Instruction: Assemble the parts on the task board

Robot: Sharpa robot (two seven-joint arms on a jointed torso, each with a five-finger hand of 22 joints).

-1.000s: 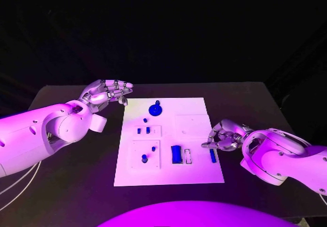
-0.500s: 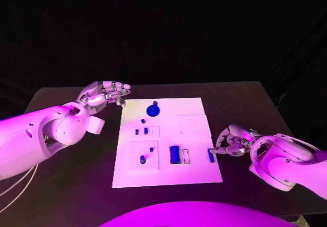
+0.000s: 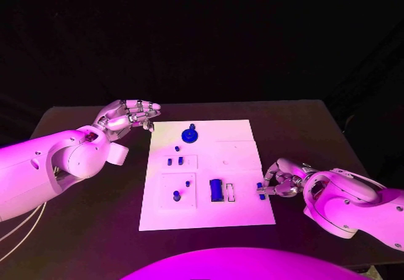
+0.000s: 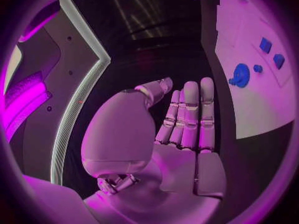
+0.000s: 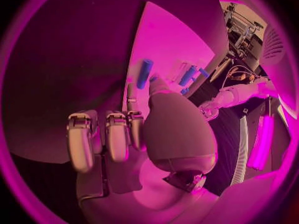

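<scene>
The white task board [image 3: 244,213] lies mid-table. A blue bar [image 3: 260,190] lies by its right edge. My right hand [image 3: 282,178] reaches in from the right with its fingertips over the bar's middle, not yet gripping it, and the bar [image 5: 144,73] sticks out past those fingertips. My left hand [image 3: 131,114] hovers off the board's far left corner, fingers apart and holding nothing, and its palm [image 4: 187,134] is bare. A round blue knob [image 3: 190,136] stands at the far end. A blue block [image 3: 216,190] stands beside an unfilled slot [image 3: 230,192].
Two small blue pieces [image 3: 174,161] sit in a raised square on the board's left half. Small blue pegs [image 3: 177,196] stand in the square nearer me. Dark table [image 3: 84,216] runs along both sides of the board.
My right hand has come nearer me along the board's right edge and lowered its fingers over the blue bar. The left hand has hardly moved. The camera shifted slightly.
</scene>
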